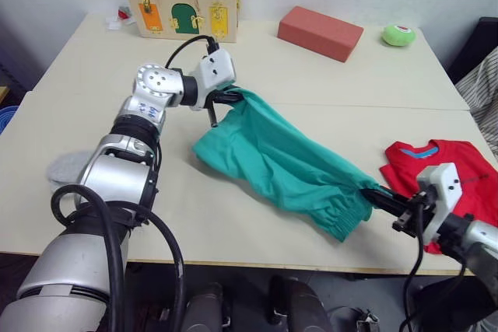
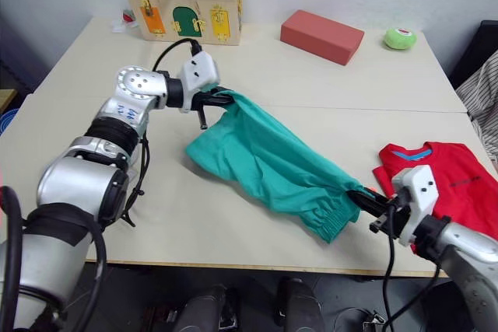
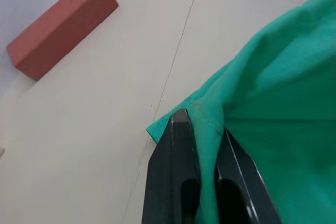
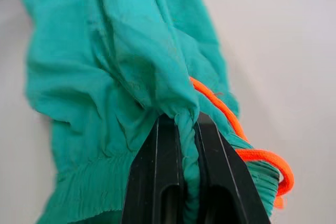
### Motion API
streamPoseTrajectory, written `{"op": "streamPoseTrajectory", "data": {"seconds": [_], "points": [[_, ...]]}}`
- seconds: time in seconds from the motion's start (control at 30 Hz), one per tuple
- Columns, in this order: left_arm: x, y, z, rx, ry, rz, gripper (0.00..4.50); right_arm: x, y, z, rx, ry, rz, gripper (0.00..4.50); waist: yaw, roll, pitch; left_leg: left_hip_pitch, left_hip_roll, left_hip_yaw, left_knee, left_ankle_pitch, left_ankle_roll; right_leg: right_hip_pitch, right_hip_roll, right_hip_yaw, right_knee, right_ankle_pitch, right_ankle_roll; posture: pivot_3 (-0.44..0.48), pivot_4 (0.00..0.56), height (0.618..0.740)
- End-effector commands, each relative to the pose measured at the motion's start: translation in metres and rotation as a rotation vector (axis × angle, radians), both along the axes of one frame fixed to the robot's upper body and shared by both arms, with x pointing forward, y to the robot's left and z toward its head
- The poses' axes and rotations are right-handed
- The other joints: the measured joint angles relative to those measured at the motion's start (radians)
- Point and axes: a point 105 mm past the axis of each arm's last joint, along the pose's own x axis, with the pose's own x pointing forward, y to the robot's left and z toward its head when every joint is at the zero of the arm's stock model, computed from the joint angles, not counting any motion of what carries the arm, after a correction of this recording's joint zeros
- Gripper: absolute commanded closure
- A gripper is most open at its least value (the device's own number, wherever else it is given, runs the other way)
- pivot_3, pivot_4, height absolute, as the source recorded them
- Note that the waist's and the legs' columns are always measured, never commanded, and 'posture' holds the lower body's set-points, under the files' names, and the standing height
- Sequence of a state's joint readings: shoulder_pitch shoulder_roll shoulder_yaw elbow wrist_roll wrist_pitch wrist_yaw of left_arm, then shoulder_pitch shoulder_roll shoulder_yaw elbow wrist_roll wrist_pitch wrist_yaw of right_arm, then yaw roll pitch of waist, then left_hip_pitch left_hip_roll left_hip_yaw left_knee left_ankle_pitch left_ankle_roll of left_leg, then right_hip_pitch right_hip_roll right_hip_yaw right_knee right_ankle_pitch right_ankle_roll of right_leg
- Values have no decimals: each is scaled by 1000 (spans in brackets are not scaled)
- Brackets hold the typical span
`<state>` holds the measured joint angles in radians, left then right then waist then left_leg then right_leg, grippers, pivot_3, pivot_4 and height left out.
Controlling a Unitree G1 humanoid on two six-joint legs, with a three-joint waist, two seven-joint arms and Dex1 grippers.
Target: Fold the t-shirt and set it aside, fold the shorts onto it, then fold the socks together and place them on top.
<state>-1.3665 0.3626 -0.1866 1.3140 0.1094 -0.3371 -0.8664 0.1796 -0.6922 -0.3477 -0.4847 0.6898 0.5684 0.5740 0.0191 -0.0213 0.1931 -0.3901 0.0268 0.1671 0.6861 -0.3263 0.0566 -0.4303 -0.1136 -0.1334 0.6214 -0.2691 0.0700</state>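
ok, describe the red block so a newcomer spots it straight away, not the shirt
Look to the far half of the cream table, right of the wooden latch box. The red block lies there, with a green roll to its right. Unlike the red t-shirt at the near right edge, it is rigid and brick-shaped.

My right wrist hides the near corner of the t-shirt (image 1: pixel 447 169), and its right side is cut off by the frame edge. My left forearm covers most of a grey sock (image 1: pixel 66 167) (one or both — can't tell).
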Motion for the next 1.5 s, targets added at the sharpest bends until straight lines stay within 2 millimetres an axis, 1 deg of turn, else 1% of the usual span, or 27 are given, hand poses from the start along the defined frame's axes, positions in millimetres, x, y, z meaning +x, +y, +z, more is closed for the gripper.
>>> {"op": "streamPoseTrajectory", "data": {"seconds": [0.03,0.07,0.1,0.17,0.2,0.23,0.3,0.37,0.4,0.43,0.5,0.6,0.67,0.73,0.8,0.87,0.97,1.07,1.1,1.13,1.2,1.23,1.3,1.33,1.43,1.47,1.5], "points": [[9,1,4,-60,-54,92,3808,6,2,6,-36,-90,-69,3879,0,0,0,0,0,0,0,0,0,0,-1,1,0,0,0,0,150,740],[11,2,3,-77,-66,115,3559,8,-3,6,-61,-108,-106,3701,0,0,0,0,0,0,0,0,0,0,-1,1,1,0,0,0,150,740],[12,4,4,-87,-76,129,3223,10,-6,6,-80,-120,-134,3327,-1,0,0,0,0,0,0,0,0,0,-1,1,1,0,0,0,150,740],[13,10,7,-126,-111,149,2592,13,-26,10,-159,-178,-246,2625,-4,0,0,0,0,0,0,0,0,-1,-1,1,3,0,0,0,150,740],[13,12,9,-142,-122,154,2317,13,-32,13,-181,-203,-280,2315,-4,0,0,0,0,0,0,0,0,-1,-1,1,3,0,0,0,150,740],[13,21,12,-176,-136,168,1974,11,-42,23,-202,-260,-331,1919,-4,0,0,0,0,1,0,0,0,-1,-1,1,3,0,0,0,150,740],[14,37,16,-212,-167,209,1323,6,-50,41,-209,-359,-372,1185,-6,0,0,0,0,1,0,0,0,-1,0,1,3,0,0,0,150,740],[10,54,19,-243,-190,214,670,0,-51,51,-200,-399,-361,498,-12,0,0,0,1,2,0,0,-1,-1,1,1,4,0,0,0,150,740],[5,64,17,-252,-187,201,345,-4,-44,53,-176,-392,-305,126,-15,0,0,1,1,2,0,0,-1,-1,1,1,4,0,0,0,150,740],[-1,70,15,-260,-180,162,24,-8,-34,54,-162,-391,-236,0,-19,0,0,1,1,2,0,0,-1,0,1,1,4,0,0,0,150,740],[-17,72,4,-251,-127,41,24,-13,-23,52,-176,-365,-157,0,-21,0,0,1,2,2,-1,0,-1,0,1,1,4,0,-1,0,150,740],[-56,69,-22,-154,-27,-235,24,-18,-6,57,-175,-390,-55,0,-23,1,-1,3,1,3,0,0,-1,0,2,1,5,0,-1,0,150,740],[-76,72,-40,-68,7,-327,24,-28,18,54,-162,-369,93,0,-23,1,-1,3,1,4,0,0,-1,0,2,1,5,0,-1,0,150,740],[-87,73,-49,-6,11,-362,24,-39,40,44,-198,-331,233,0,-23,1,-1,4,1,4,0,0,-2,0,2,3,5,-1,-1,0,150,740],[-90,73,-55,43,1,-361,24,-43,59,32,-204,-300,282,0,-20,1,-1,3,2,2,0,0,-3,1,1,3,5,-1,-1,0,150,740],[-89,71,-64,87,-7,-350,24,-44,74,15,-260,-263,311,0,-16,1,-1,3,2,1,2,1,-3,1,0,3,5,-1,-2,0,150,740],[-82,64,-72,121,-37,-316,24,-39,73,-8,-366,-220,236,0,-16,1,-1,3,1,1,4,0,-1,2,-3,3,4,-1,-2,0,150,740],[-73,52,-77,127,-63,-289,24,-33,62,-27,-493,-187,136,0,-15,0,-2,3,1,1,6,-1,-1,2,-3,3,5,-1,-2,0,150,740],[-69,47,-80,138,-62,-285,0,-30,54,-32,-541,-176,74,362,-13,0,-2,2,1,1,6,-1,-1,1,-3,3,5,-1,-2,0,150,740],[-67,44,-82,147,-63,-282,0,-29,48,-35,-569,-170,31,520,-13,0,-2,2,1,1,6,-1,-1,1,-3,3,5,-1,-2,0,150,740],[-56,36,-83,147,-65,-235,0,-27,43,-39,-605,-170,3,1182,-13,0,-2,2,2,1,6,-1,-2,1,-2,2,5,-1,-2,0,150,740],[-51,34,-83,153,-71,-219,186,-26,44,-41,-609,-166,10,1584,-14,0,-2,2,1,1,6,-1,-1,1,-2,2,5,-1,-2,0,150,740],[-43,29,-81,163,-91,-186,631,-23,43,-43,-617,-164,13,2311,-16,0,-2,2,2,1,6,-1,-1,1,-2,2,5,-1,-2,0,150,740],[-40,29,-82,176,-88,-167,934,-22,42,-43,-618,-165,14,2693,-17,0,-2,2,2,1,6,-1,-1,1,-2,2,4,-1,-2,0,150,740],[-37,37,-95,238,-5,-138,1884,-16,40,-40,-648,-185,38,3751,-23,0,-2,2,2,1,6,-1,-1,1,-2,2,5,-1,-2,0,150,740],[-46,40,-104,234,64,-181,2229,-13,39,-36,-655,-200,50,4102,-24,0,-2,2,3,1,6,-1,-1,1,-1,2,5,-1,-2,0,150,740],[-52,44,-109,206,98,-201,2517,-10,42,-33,-651,-215,76,4435,-24,0,-2,2,3,1,6,-1,-1,1,-1,2,5,-1,-2,0,150,740]]}}
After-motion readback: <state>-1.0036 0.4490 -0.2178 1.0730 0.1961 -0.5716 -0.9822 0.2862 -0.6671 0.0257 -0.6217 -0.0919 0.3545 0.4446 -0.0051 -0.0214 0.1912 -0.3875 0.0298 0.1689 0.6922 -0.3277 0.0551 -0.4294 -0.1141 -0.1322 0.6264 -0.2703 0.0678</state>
